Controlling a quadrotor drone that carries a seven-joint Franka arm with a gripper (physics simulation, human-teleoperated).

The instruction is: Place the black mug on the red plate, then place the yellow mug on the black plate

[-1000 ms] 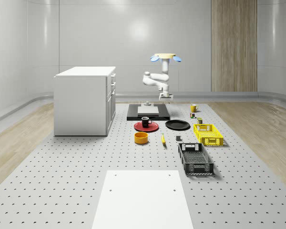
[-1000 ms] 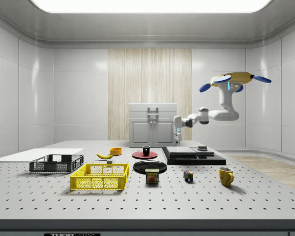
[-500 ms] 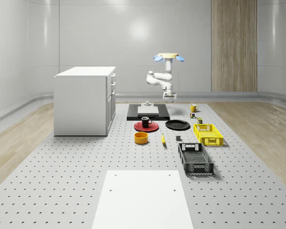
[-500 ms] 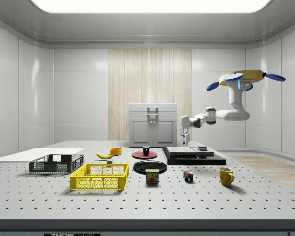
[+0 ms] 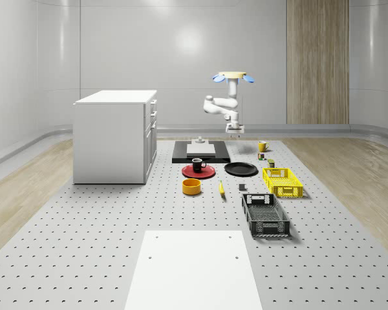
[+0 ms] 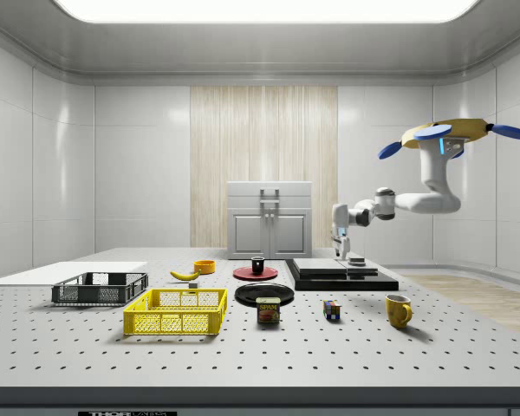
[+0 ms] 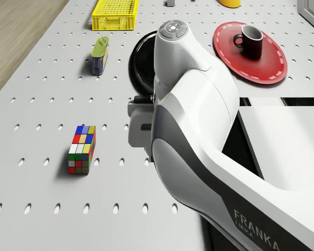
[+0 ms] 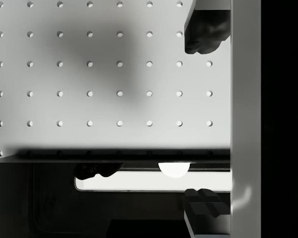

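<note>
Hovering drone (image 6: pixel 458 132) above far table end, beyond black platform (image 6: pixel 342 276). Gripper (image 8: pixel 202 121) over platform edge, fingers (image 8: pixel 203 37) apart, empty. Black mug (image 7: pixel 249 40) already on red plate (image 7: pixel 272 63). Second step in hand: yellow mug (image 6: pixel 398 310), untouched, well apart from platform; next move calls for reaching it, grasping, then carrying it to black plate (image 6: pixel 264 293).

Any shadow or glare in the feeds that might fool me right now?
Wrist view: a soft shadow darkens the table, and a bright reflection sits on the black platform. Whole-scene view: glare on the back wall.
</note>
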